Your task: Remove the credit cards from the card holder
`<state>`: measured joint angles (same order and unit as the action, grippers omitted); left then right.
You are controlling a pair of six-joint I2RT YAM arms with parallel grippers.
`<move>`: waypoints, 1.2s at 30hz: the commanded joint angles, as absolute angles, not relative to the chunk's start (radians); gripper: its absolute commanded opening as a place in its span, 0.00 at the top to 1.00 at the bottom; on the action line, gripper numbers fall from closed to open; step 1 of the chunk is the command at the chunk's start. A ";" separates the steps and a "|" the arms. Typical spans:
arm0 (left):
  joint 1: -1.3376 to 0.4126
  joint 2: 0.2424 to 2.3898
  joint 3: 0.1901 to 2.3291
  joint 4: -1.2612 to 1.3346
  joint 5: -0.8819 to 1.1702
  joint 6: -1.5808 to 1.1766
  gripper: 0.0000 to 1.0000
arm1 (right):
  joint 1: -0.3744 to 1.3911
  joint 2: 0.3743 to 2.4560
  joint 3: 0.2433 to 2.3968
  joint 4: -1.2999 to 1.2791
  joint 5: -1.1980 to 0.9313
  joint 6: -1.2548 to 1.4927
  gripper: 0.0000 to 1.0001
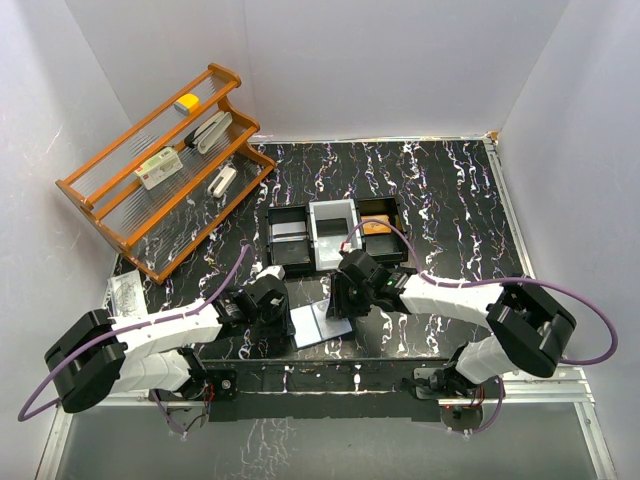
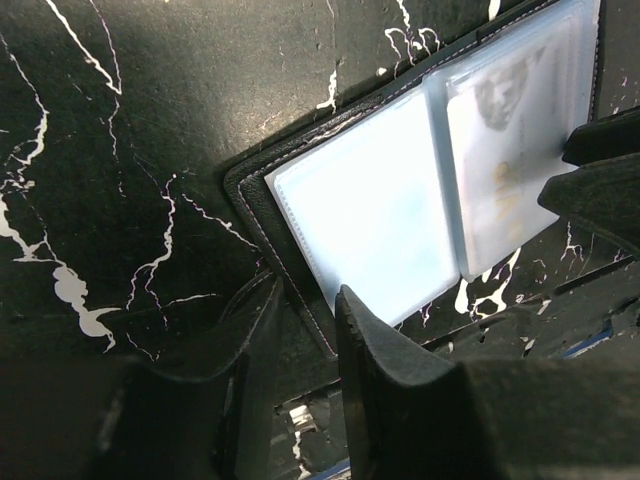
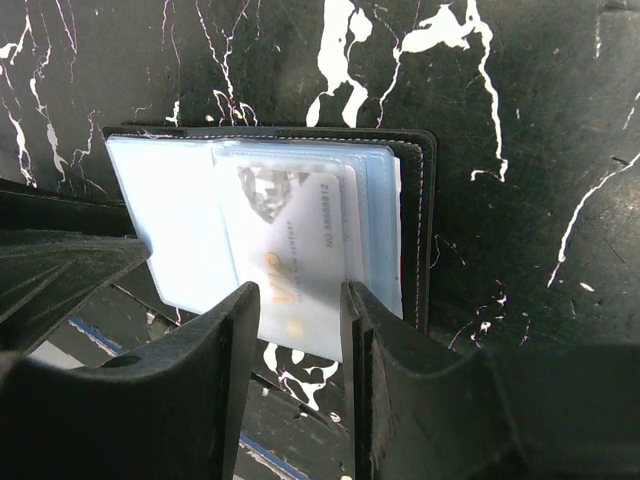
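The big black table with white streaks is lying under me. There is bare table at the back and on the right side. A brown wooden rack is standing far off at the back left. A black tray with three boxes is sitting in the middle, just behind my two hands.

The card holder is lying open and flat near the front edge of the table, between my grippers and just in front of the tray. Its long side is running from left to right, turned a little, and its fold is running from front to back. The front edge of the table is close to it, so there is little room that way.

The holder is black outside with thin stitching along the rim. Inside it is shiny light blue, with clear pockets. A pale card is sitting in the pockets on the right half. Gold letters are showing on it, and a row of small numbers.

My left gripper is hanging over the left rim of the holder. Its fingers are standing apart, with the black rim in the gap.

My right gripper is hanging over the right half. Its fingers are apart too, with the end of the card between them. I cannot tell if they are touching it.
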<state>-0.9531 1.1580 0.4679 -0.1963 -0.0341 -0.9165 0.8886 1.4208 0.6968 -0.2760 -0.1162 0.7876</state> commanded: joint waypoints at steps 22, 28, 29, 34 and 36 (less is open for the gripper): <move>-0.960 1.139 0.463 -0.194 -0.047 -0.885 0.80 | 0.896 1.357 0.741 -0.344 -0.012 0.767 0.56; -0.959 1.131 0.455 -0.167 -0.023 -0.885 0.79 | 0.896 1.424 0.735 -0.311 -0.062 0.762 0.57; -0.960 1.133 0.457 -0.168 -0.022 -0.885 0.79 | 0.895 1.431 0.733 -0.303 -0.068 0.763 0.58; -0.959 1.143 0.464 -0.183 -0.024 -0.881 0.80 | 0.897 1.423 0.728 -0.298 -0.064 0.763 0.64; -0.959 1.147 0.467 -0.187 -0.025 -0.879 0.80 | 0.897 1.411 0.738 -0.322 -0.042 0.763 0.63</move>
<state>-0.9531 1.1519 0.4618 -0.1768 -0.0330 -0.8898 0.8902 1.4166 0.7040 -0.3336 -0.0624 0.7681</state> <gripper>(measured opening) 0.205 0.367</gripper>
